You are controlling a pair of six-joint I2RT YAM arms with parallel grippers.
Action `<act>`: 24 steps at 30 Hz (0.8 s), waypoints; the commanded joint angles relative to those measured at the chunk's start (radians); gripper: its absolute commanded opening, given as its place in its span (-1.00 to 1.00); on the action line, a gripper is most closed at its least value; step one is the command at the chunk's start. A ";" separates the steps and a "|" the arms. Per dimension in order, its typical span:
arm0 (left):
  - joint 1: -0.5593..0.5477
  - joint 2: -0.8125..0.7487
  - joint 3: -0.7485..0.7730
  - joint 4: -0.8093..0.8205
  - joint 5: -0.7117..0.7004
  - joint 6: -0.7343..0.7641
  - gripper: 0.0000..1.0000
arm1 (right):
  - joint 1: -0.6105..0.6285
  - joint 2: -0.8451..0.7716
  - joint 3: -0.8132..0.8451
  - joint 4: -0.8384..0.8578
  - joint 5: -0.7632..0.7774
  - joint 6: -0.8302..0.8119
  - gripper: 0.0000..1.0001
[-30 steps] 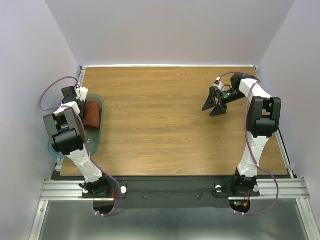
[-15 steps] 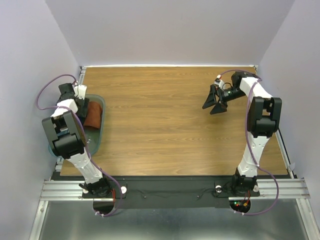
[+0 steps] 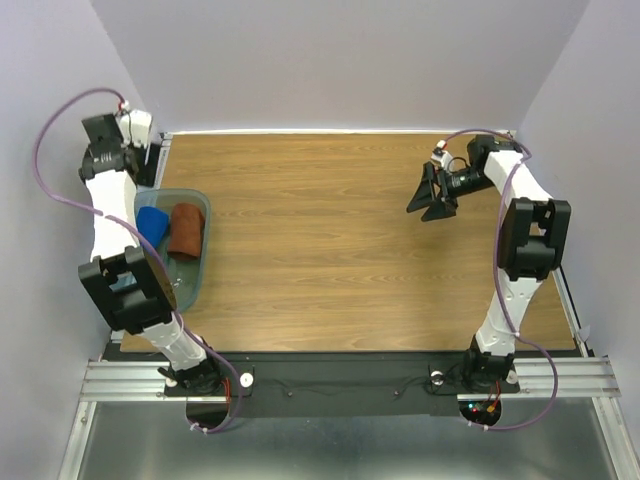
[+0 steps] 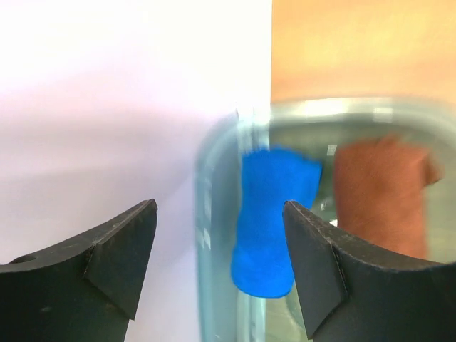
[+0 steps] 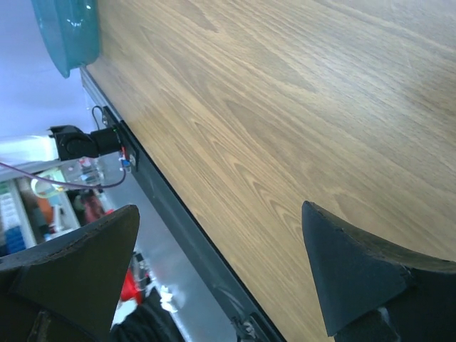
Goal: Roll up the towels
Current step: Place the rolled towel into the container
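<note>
- Jaws of your left gripper (image 4: 219,214) stood spread wide with nothing between them. It hovered above the far end of the bin (image 4: 214,235), close to the left wall.
- Your right gripper (image 3: 432,195) was likewise spread and empty, held over the bare table (image 3: 320,250) at the far right, well apart from any cloth.
- Both towels lay inside the bin, side by side. The blue towel (image 4: 269,217) lay against the bin's outer side, and the rust-brown towel (image 4: 381,196) lay just beside it, toward the table's middle.
- Each looked like a compact bundle. You could not have told from these views whether they were rolled or merely folded.
- Their long axes ran roughly near-to-far, along the bin's length and the table's left edge. The blue one seemed slightly skewed. Their far ends pointed toward your left gripper.
- By my judgement, the cloth was light, soft and limp. It would likely sag and fall open once lifted. It looked neither slippery nor fragile.
- The best hold, I reckoned, was a pinch on a far short end, taken from above and clear of the bin's rim. A light plastic bin might otherwise be dragged along with the towel.
</note>
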 commanded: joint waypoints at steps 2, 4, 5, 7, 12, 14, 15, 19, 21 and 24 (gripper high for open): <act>-0.129 -0.104 0.188 -0.164 0.104 -0.077 0.66 | -0.005 -0.152 0.034 0.022 0.011 -0.023 1.00; -0.205 -0.133 0.188 -0.161 0.110 -0.110 0.98 | -0.005 -0.189 0.017 0.053 0.033 -0.005 1.00; -0.240 -0.144 0.176 -0.140 0.115 -0.149 0.97 | -0.005 -0.207 0.006 0.092 0.062 0.005 1.00; -0.353 -0.173 0.133 -0.114 0.148 -0.178 0.97 | -0.005 -0.272 -0.038 0.140 0.093 0.032 1.00; -0.559 -0.212 -0.046 0.037 0.153 -0.299 0.97 | -0.004 -0.439 -0.230 0.399 0.263 0.164 1.00; -0.633 -0.219 -0.114 0.101 0.135 -0.321 0.97 | -0.002 -0.512 -0.342 0.456 0.312 0.187 1.00; -0.660 -0.219 -0.146 0.120 0.128 -0.342 0.97 | -0.002 -0.535 -0.379 0.506 0.321 0.192 1.00; -0.769 -0.192 -0.328 0.185 0.073 -0.370 0.97 | 0.033 -0.608 -0.567 0.605 0.400 0.199 1.00; -0.791 -0.187 -0.396 0.236 0.092 -0.382 0.97 | 0.076 -0.622 -0.655 0.640 0.450 0.195 1.00; -0.794 -0.167 -0.433 0.261 0.133 -0.416 0.97 | 0.146 -0.640 -0.722 0.674 0.516 0.183 1.00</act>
